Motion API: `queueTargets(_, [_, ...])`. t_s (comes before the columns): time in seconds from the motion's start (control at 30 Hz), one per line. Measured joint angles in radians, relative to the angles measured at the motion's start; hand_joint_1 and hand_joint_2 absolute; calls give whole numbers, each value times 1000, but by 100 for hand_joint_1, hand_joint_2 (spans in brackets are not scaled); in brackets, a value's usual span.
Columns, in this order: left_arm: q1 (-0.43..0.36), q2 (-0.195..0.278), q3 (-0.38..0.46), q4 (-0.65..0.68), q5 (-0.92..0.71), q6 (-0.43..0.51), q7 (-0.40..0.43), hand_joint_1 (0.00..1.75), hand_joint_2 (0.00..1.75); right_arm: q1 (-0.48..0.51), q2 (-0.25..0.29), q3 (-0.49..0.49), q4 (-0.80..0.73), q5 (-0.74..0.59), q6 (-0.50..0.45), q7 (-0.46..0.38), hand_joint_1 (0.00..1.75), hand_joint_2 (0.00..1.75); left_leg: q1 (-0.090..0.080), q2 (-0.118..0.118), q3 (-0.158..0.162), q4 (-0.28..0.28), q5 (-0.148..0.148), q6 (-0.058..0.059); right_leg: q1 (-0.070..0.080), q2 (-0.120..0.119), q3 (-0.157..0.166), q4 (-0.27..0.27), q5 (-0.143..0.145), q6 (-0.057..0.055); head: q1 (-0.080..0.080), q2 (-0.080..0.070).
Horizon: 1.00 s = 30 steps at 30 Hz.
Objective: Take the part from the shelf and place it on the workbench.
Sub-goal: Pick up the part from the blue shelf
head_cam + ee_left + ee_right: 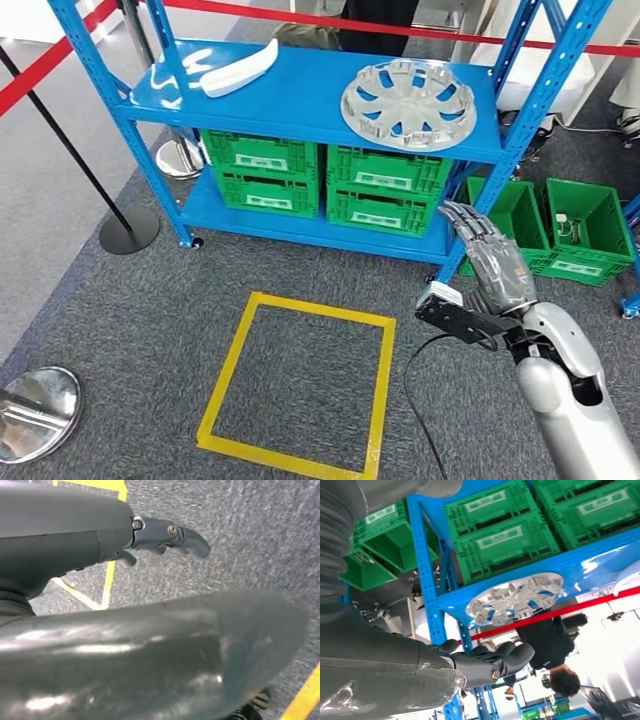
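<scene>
While the right hand (490, 262) hangs in the air in front of the blue shelf (302, 95), level with its right front post, its fingers are stretched out and slightly apart, and it holds nothing. A silver wheel cover (408, 103) lies flat on the top board of the shelf, close to the right front corner, well above and to the left of that hand. Toward the left back corner of the same board rests a long white curved part (238, 70), well apart from the wheel cover. Four green crates (326, 182) sit on the lower board (stacked in two pairs, side by side), and two more green bins (573, 232) stand on the grey carpet beside the right end of the shelf. A yellow taped square (302, 385) marks the carpet in front of the shelf. From the left wrist camera, the left hand (166, 535) shows dark fingers gently curled and apart above the carpet, gripping nothing. Behind the shelf runs a red barrier tape (392, 30), and in the right wrist view a person in dark clothes (546, 642) stands beyond it.
</scene>
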Motion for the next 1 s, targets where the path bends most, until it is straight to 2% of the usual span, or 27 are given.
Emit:
queueTargets(0.07, [2,1,0,0,1,0,-1,0,0,1,0,0,0,-10,-1,-2,0,44,2,7,-1,3,-6,-11,-2,-1,2,-4,1,-11,-1,0])
queueTargets(0.1, [2,1,0,0,2,0,-2,0,0,1,0,0,0,-16,-1,-2,0,0,2,16,-11,24,-20,-17,-3,-2,6,-7,1,-16,-4,0])
queueTargets(0.13, [0,1,1,0,2,1,-2,0,0,2,0,0,-1,-20,-1,-3,0,0,3,26,-31,67,-43,-22,-5,-5,10,-9,0,-21,-6,0])
queueTargets(0.2, [-2,-1,1,0,2,1,-2,0,0,6,0,0,0,-25,-1,-4,0,0,4,40,-103,200,-101,-30,-5,-10,15,-10,-6,-27,-10,0])
queueTargets(0.23, [-2,0,1,0,2,2,-2,0,0,9,0,0,0,-25,-1,-4,0,0,4,42,-136,255,-116,-32,-4,-12,17,-9,-9,-28,-10,0])
queueTargets(0.27, [-1,0,1,0,2,2,-2,0,0,12,0,0,0,-26,-1,-4,0,0,4,43,-154,280,-113,-32,-4,-13,21,-9,-12,-28,-10,0])
queueTargets(0.3, [0,0,1,0,2,2,-2,0,0,14,0,0,0,-26,-1,-4,0,0,4,43,-151,266,-89,-32,-5,-14,26,-9,-16,-26,-10,0])
queueTargets(0.33, [0,0,1,0,2,2,-2,0,0,15,0,0,0,-26,-1,-4,0,0,4,44,-130,218,-52,-30,-5,-14,33,-9,-20,-24,-10,0])
queueTargets(0.37, [0,0,1,0,2,2,-2,0,0,15,0,0,0,-26,-1,-4,0,0,4,47,-97,150,-11,-27,-5,-14,40,-10,-25,-20,-11,0])
queueTargets(0.4, [0,0,1,0,1,2,-2,0,0,15,0,0,0,-26,-1,-4,0,0,3,51,-64,83,14,-23,-2,-14,45,-8,-32,-15,-12,0])
queueTargets(0.43, [-2,0,1,0,2,2,-2,0,0,14,0,0,0,-26,-1,-4,0,0,3,53,-40,35,26,-18,0,-14,49,-9,-37,-10,-13,0])
queueTargets(0.5, [-3,0,1,0,2,2,-2,0,0,14,0,0,0,-26,-1,-4,0,0,1,55,-21,-3,19,-4,4,-14,57,-10,-40,1,-13,0])
queueTargets(0.57, [-2,-1,1,0,1,2,-2,0,0,14,0,0,0,-26,-1,-5,0,0,3,53,-12,-7,13,11,3,-15,62,-6,-45,13,-11,0])
queueTargets(0.6, [-2,-1,1,0,1,2,-2,0,0,14,0,0,0,-26,-1,-5,0,0,4,52,-5,-8,10,17,2,-16,54,13,-56,17,-9,0])
queueTargets(0.67, [-2,0,1,0,2,2,-2,0,0,14,0,0,0,-26,-1,-4,0,0,4,51,8,-9,2,27,1,-17,3,111,-99,22,-5,0])
queueTargets(0.73, [-1,1,1,0,2,2,-2,0,0,16,0,0,0,-26,-1,-4,0,0,3,49,19,-9,-10,30,1,-17,-81,240,-140,25,-3,0])
queueTargets(0.77, [0,1,1,0,2,3,-2,0,0,18,0,0,0,-27,-1,-4,0,0,2,48,27,-9,-17,30,1,-17,-110,271,-138,26,-3,0])
queueTargets(0.8, [1,1,1,0,2,3,-2,0,0,18,0,0,0,-27,-1,-4,0,0,2,47,37,-9,-25,29,1,-17,-122,266,-116,26,-3,0])
queueTargets(0.83, [2,0,1,0,2,3,-2,0,0,18,0,0,0,-27,-1,-4,0,0,2,45,50,-9,-34,27,1,-17,-115,223,-75,25,-3,0])
queueTargets(0.87, [3,0,1,0,2,3,-2,0,0,18,0,0,0,-27,-1,-4,0,0,2,44,62,-9,-43,24,0,-17,-94,156,-22,24,-2,0])
queueTargets(0.9, [2,-1,2,0,2,3,-2,0,0,18,0,0,1,-27,-1,-4,0,0,2,43,75,-8,-53,20,1,-17,-74,92,15,21,-3,0])
queueTargets(0.97, [1,0,2,0,2,3,-2,0,0,17,0,0,1,-28,-1,-4,0,0,0,41,86,-7,-69,8,3,-17,-45,17,39,9,-3,0])
queueTargets(1.0, [1,0,2,0,2,3,-2,0,0,17,0,0,1,-28,-1,-3,0,0,-1,40,90,-6,-72,2,5,-17,-41,10,29,0,-3,0])
